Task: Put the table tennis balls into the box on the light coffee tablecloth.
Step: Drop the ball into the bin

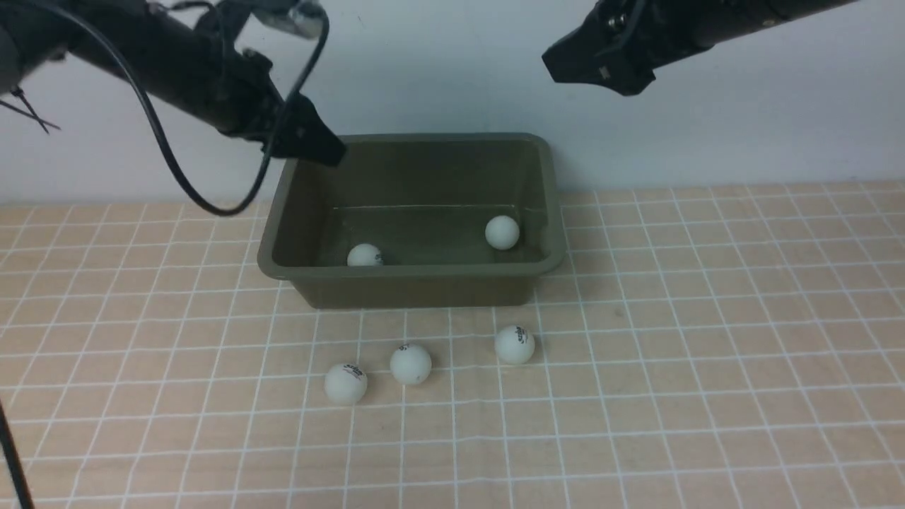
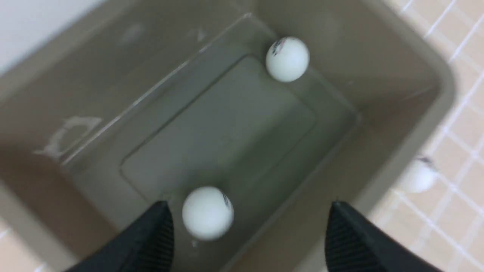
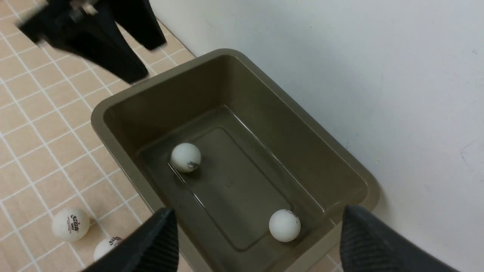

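Soft, even light from above fills all three views, leaving only short, faint shadows under the table tennis balls [image 1: 411, 364] on the light coffee tablecloth [image 1: 707, 353]. It also leaves a dimmer interior in the box [image 1: 413, 283] and a thin bright glint along its floor edge. The front view is fairly sharp with slight smear on the left arm [image 1: 162, 63]; the left wrist view is blurred throughout, the outer ball [image 2: 418, 175] a pale smudge, while the right wrist view is crisp apart from the blurred left gripper [image 3: 145, 62].

Black arms [image 1: 177, 67] carry a looping cable [image 1: 215, 210] and ribbed pincer fingers [image 2: 351, 238].
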`<control>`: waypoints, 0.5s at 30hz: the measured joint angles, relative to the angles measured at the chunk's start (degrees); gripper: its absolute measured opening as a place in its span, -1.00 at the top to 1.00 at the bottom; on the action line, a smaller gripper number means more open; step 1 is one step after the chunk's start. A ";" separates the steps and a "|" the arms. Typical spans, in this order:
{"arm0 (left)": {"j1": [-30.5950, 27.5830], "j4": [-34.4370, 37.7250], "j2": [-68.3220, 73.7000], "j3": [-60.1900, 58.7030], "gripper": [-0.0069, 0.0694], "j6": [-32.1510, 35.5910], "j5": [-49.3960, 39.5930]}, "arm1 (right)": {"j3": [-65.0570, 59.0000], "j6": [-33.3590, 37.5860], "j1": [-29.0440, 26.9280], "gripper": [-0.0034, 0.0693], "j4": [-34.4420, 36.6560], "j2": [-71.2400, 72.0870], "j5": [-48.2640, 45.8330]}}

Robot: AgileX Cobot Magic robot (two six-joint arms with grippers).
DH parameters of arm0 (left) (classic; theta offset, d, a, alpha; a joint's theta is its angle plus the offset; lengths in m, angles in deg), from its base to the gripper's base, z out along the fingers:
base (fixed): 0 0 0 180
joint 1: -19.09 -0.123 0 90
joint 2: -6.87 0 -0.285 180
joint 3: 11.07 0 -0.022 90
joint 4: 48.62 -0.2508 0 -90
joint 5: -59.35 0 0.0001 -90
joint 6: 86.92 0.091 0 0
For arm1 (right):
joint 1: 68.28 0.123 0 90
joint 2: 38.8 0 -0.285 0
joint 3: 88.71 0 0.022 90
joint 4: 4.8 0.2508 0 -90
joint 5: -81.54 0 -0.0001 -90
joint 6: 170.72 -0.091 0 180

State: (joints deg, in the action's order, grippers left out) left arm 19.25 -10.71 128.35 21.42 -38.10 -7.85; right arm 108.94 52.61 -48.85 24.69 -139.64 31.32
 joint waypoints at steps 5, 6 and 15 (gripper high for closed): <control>0.30 -6.27 -6.00 6.82 -0.09 -8.47 -3.08 | 0.00 0.00 0.00 -0.53 0.00 0.00 0.97; 0.54 -7.72 -7.21 7.35 -0.04 -9.59 -3.25 | 0.00 0.00 0.00 -0.53 0.00 0.00 1.69; 8.40 -23.29 -15.06 5.74 0.24 -18.17 -4.49 | 0.00 0.24 0.00 -0.53 0.00 0.00 2.64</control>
State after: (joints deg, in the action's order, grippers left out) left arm 27.65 -34.01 113.29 27.16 -56.27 -12.34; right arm 108.94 52.84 -48.85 24.69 -139.64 33.96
